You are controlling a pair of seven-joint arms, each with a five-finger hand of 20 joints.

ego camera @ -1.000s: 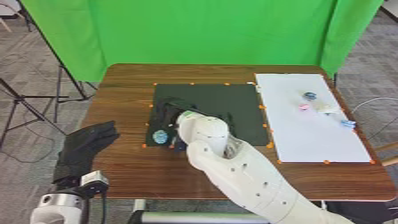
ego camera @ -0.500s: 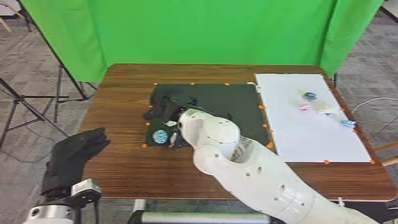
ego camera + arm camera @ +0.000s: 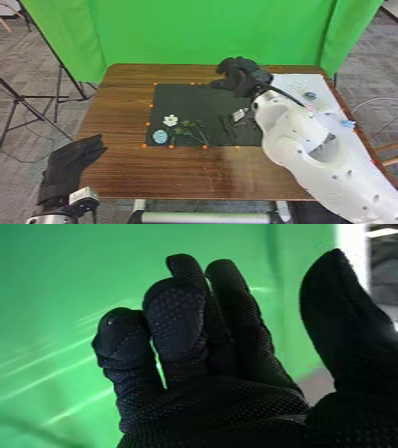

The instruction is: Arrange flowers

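In the head view my right hand (image 3: 238,76) is above the black mat's back right corner, fingers relaxed and holding nothing. The right wrist view shows the same hand (image 3: 213,399) with loosely bent fingers, thumb apart. A white flower (image 3: 170,120) lies on the left part of the black mat (image 3: 191,97), beside green sprigs with thin stems (image 3: 184,131). Just in front is a pale blue flower-like piece (image 3: 160,136). On the white sheet (image 3: 298,82) are a grey-blue flower (image 3: 309,95), a pink one (image 3: 310,107) and a light blue one (image 3: 347,123). My left hand (image 3: 69,162) stands by the table's left edge.
Orange markers line the mat on the brown table (image 3: 124,110). My right arm (image 3: 306,145) crosses the table's right side and covers much of the white sheet. A green curtain (image 3: 204,30) hangs behind the table, and tripod legs stand on the left.
My right hand has moved from the mat's left part toward the back right, uncovering the white flower and green sprigs. My left hand has shifted slightly toward the front.
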